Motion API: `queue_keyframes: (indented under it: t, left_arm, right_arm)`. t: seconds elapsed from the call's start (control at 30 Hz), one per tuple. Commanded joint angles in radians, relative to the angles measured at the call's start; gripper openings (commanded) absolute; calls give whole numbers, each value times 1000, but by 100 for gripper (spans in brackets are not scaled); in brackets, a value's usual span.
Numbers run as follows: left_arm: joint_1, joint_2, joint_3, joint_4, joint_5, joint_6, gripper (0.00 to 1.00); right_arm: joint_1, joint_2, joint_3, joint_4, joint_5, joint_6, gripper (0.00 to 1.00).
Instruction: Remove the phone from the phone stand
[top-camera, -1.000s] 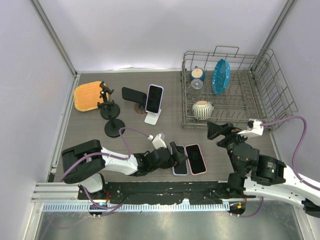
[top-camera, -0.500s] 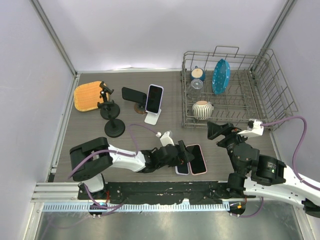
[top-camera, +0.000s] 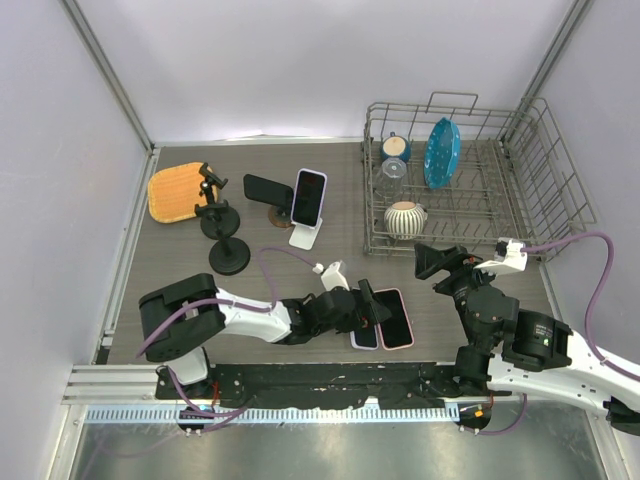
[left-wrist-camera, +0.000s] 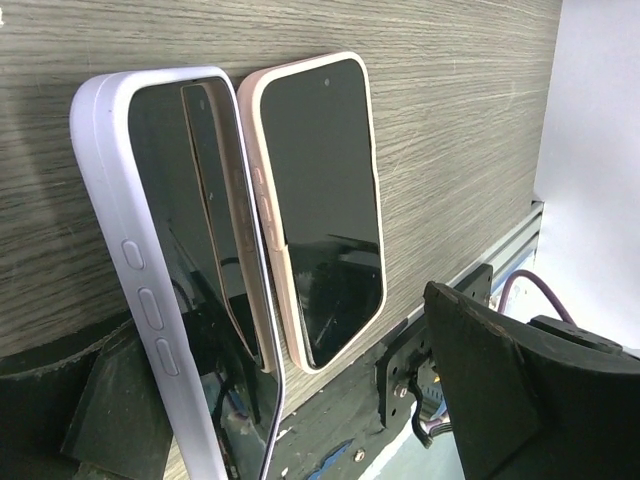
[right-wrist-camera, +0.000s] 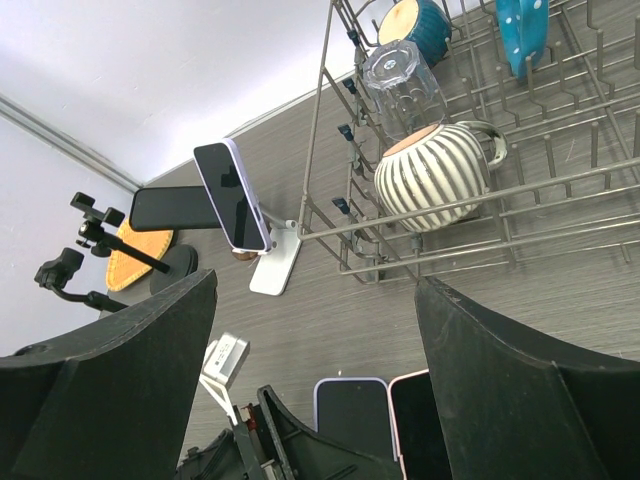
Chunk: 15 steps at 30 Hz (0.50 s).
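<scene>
A lavender phone (top-camera: 309, 196) (right-wrist-camera: 232, 195) leans upright on a white phone stand (top-camera: 307, 238) (right-wrist-camera: 273, 262) at mid table. A dark phone (top-camera: 267, 187) rests on a second, brown-footed stand (top-camera: 277, 216) to its left. Two more phones lie flat near the front edge: a lavender one (top-camera: 362, 332) (left-wrist-camera: 170, 280) and a pink one (top-camera: 393, 318) (left-wrist-camera: 320, 200). My left gripper (top-camera: 368, 303) (left-wrist-camera: 300, 400) is open low over the flat lavender phone, which sits by its left finger (left-wrist-camera: 100, 420). My right gripper (top-camera: 437, 261) (right-wrist-camera: 315, 370) hangs open and empty to the right.
A wire dish rack (top-camera: 540, 200) at the back right holds a striped mug (top-camera: 405, 217), a glass and a blue plate (top-camera: 440, 152). Black mounts on round bases (top-camera: 228, 255) and an orange pad (top-camera: 175, 192) stand at the back left.
My left gripper slid right along the flat lavender phone and its jaws widened. The right arm and the phones on the stands did not move.
</scene>
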Motion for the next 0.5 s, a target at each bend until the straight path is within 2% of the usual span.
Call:
queue_keyframes:
  t: [0.0, 0.23, 0.47]
  left_arm:
    - [3, -44, -7, -129, -42, 8, 98]
    - [1, -71, 79, -421, -90, 21, 100]
    - [-2, -107, 82, -501, -119, 5, 100]
  right_arm:
    - [1, -9, 2, 8, 26, 13, 85]
    - [1, -19, 0, 10, 23, 13, 85]
    - [1, -19, 4, 8, 17, 15, 84]
